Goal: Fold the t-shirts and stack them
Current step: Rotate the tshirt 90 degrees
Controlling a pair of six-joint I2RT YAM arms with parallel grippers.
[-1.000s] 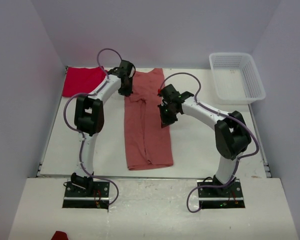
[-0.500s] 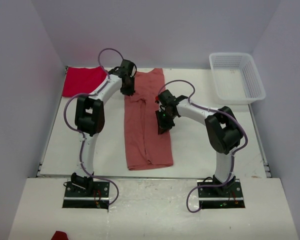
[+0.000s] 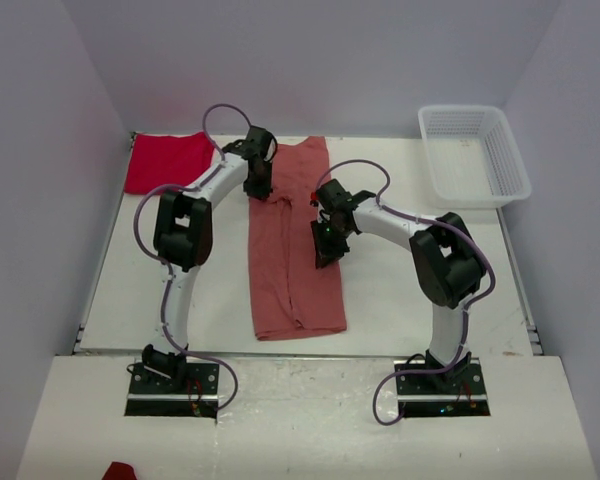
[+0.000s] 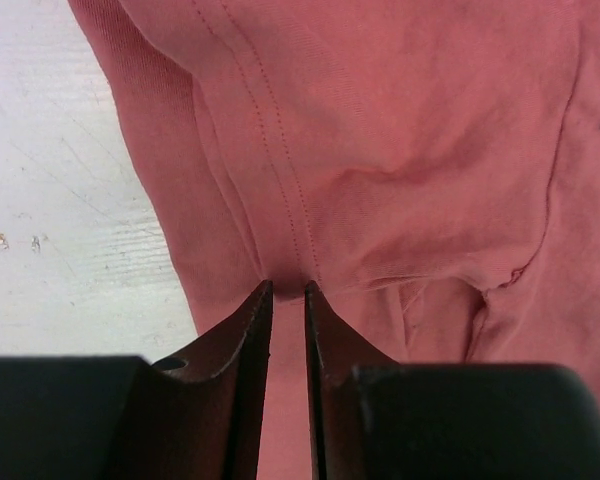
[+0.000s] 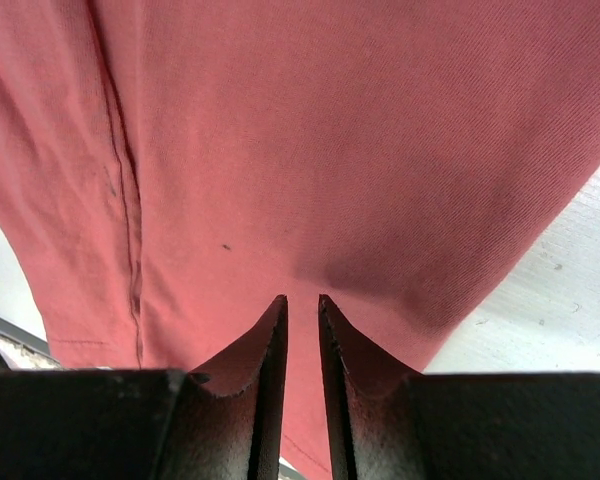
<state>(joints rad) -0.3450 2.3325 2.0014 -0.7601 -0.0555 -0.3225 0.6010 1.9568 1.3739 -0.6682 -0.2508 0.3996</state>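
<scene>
at mid-table the pink tee [image 3: 298,270] lies in a long strip. the left gripper [image 4: 288,288] and right gripper [image 5: 302,298] rest on it, jaws barely parted. the red tee [image 3: 165,162] lies back left.

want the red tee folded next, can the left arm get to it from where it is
Probably yes. The red t-shirt lies flat in the far left corner, beside the left gripper, with only bare table between. The gripper sits low on the pink t-shirt, jaws slightly apart.
</scene>
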